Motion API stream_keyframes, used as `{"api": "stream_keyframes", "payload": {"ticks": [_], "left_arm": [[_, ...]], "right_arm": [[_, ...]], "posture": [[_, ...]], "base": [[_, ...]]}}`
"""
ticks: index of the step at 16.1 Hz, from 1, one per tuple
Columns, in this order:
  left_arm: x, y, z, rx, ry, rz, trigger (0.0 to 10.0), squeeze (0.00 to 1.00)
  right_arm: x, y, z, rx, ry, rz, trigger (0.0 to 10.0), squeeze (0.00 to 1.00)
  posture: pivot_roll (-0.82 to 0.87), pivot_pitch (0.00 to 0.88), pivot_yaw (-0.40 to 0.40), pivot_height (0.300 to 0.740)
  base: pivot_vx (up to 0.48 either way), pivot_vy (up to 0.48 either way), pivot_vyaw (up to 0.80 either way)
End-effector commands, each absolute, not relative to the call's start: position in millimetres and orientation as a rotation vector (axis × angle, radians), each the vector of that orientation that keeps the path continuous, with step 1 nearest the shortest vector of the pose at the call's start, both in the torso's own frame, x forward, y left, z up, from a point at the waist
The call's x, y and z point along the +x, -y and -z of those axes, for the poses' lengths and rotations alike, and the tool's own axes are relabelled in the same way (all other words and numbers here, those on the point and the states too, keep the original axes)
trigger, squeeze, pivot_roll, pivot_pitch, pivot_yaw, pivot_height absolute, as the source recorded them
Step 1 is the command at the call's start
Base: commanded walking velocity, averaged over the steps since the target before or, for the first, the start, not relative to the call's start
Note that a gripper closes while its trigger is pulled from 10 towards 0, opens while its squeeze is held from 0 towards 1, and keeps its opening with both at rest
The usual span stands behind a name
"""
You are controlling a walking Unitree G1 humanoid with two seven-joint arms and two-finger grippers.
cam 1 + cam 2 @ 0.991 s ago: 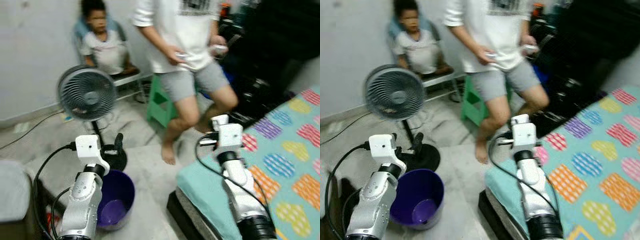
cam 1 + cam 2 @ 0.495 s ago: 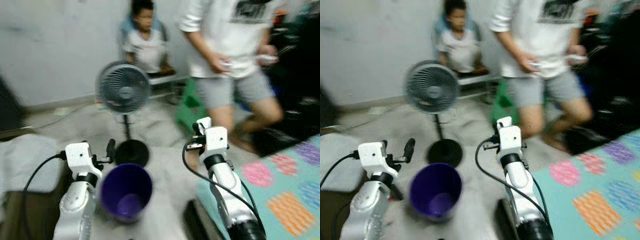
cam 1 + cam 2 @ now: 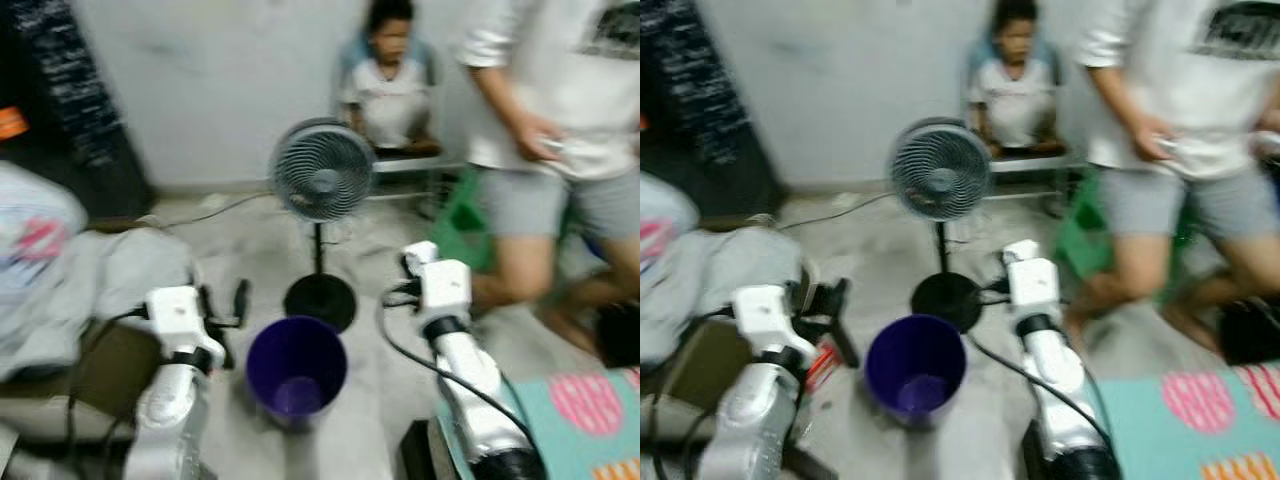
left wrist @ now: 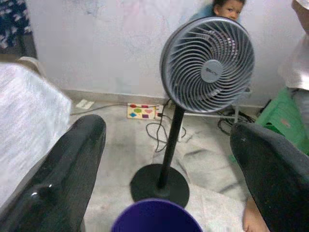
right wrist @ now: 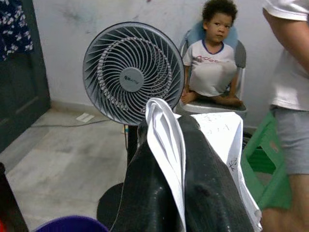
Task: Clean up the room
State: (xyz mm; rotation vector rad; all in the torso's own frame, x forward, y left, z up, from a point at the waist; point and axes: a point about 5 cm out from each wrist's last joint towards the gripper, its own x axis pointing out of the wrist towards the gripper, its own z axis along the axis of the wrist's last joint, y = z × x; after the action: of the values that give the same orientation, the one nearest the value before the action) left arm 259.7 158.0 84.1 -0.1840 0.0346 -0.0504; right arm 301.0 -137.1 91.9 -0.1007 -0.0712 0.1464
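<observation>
The right gripper point(image 5: 166, 159) pinched a crumpled white sheet of paper point(image 5: 217, 145), held at 2 o'clock from the round purple plastic bin point(image 3: 296, 370). The left gripper point(image 4: 164, 159) was spread, empty. The paper's drop into the bin remained.

Home bedroom: patterned bed point(image 3: 590, 400), pedestal fan point(image 3: 322, 170).
</observation>
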Motion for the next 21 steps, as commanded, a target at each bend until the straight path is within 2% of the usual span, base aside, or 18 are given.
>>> {"api": "stream_keyframes", "payload": {"ticks": [1, 2, 13, 16, 21], "left_arm": [[260.6, -164.0, -87.6, -0.174, -0.022, 0.041, 10.0, 0.0], [260.3, -163.8, -87.8, -0.176, -0.022, 0.041, 10.0, 0.0], [257.4, -159.6, -93.0, -0.226, -0.006, 0.092, 10.0, 0.0], [258.0, -159.2, -94.5, -0.231, -0.005, 0.104, 10.0, 0.0], [258.4, -157.4, -95.1, -0.237, -0.007, 0.113, 10.0, 0.0]], "right_arm": [[302.8, 129.5, -98.4, -0.085, 0.092, -0.168, 10.0, 0.0], [302.5, 129.6, -98.4, -0.087, 0.091, -0.171, 10.0, 0.0], [302.9, 124.2, -102.0, -0.049, 0.102, -0.193, 10.0, 0.0], [302.4, 122.2, -102.8, -0.05, 0.108, -0.208, 10.0, 0.0], [302.8, 121.4, -102.7, -0.046, 0.107, -0.208, 10.0, 0.0]], "posture": [[-0.02, 0.025, -0.03, 0.74], [-0.02, 0.025, -0.03, 0.74], [-0.02, 0.043, -0.025, 0.74], [-0.02, 0.049, -0.023, 0.74], [-0.02, 0.05, -0.019, 0.74]], "base": [[0.0, 0.0, 0.8], [0.0, 0.0, 0.8], [0.0, 0.0, 0.0], [0.269, 0.0, 0.0], [0.287, 0.0, 0.66]]}}
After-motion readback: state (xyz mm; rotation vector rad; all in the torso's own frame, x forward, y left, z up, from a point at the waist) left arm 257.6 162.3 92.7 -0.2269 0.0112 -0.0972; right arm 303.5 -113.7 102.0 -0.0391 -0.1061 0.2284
